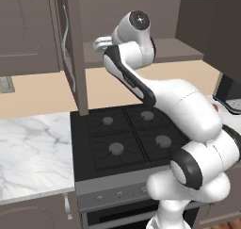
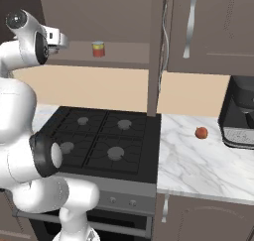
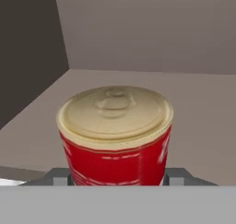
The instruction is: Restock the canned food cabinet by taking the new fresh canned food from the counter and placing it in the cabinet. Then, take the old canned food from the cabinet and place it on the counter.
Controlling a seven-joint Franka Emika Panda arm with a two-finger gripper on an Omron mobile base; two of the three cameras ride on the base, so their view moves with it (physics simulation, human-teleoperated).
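Observation:
In the hand view the old canned food [image 3: 115, 135], a red can with a pale lid, stands upright on the cabinet shelf [image 3: 198, 108]. My gripper [image 3: 118, 178] is shut on its lower sides, with a grey fingertip [image 3: 59, 176] showing at each side of the can. From the right base, my hand reaches into the open cabinet [image 2: 124, 56] at the shelf's left end. The new fresh canned food [image 2: 98, 49], orange-red with a yellowish band, stands on that shelf to the right of my hand. The marble counter [image 2: 198, 160] lies below.
The cabinet's open door [image 1: 70, 49] juts out edge-on above the black stovetop [image 1: 127, 138]. A round red fruit [image 2: 201, 133] lies on the right counter near a dark coffee machine [image 2: 240, 116]. More marble counter [image 1: 33, 148] lies left of the stove.

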